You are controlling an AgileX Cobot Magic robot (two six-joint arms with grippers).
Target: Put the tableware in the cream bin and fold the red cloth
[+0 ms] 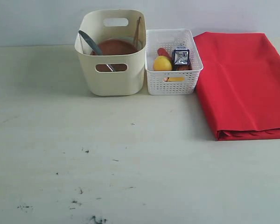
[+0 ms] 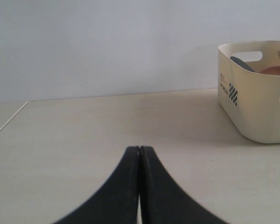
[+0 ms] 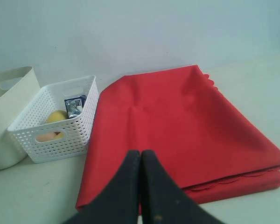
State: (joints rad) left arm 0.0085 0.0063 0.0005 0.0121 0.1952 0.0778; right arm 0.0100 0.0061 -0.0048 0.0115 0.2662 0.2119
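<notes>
"Two claws, I gather. What is each one doing?" the listener asks.

"The left claw [image 2: 139,149] and the right claw [image 3: 140,153] are both clenched, black fingers pressed together, grasping nothing," the describer says. "Each hangs over the pale counter [image 1: 130,154]."

"Where are the task's things?"

"Ahead of the left claw, well apart from it, stands the cream bin [image 1: 111,81]. Inside it I can see the reddish-brown plate [image 1: 115,46], a dark-handled utensil [image 1: 89,43] leaning on the rim, and the wooden chopsticks [image 1: 137,30]. Anything else is hidden by the bin's wall. Just ahead of the right claw, and lower, lies the red cloth [image 3: 177,121], folded into a flat, layered rectangle. Its scalloped edges are stacked on the side facing the claw. A white basket [image 1: 172,84] holding a lemon [image 1: 162,63] and a milk carton [image 1: 180,56] sits between bin and cloth, just beside both."

"What does this step need?"

"No tableware shows on the open counter, so I judge the work nearly finished. Keep the right claw clear of the cloth, so its fingers cannot drag the top layer and spoil the fold."
</notes>
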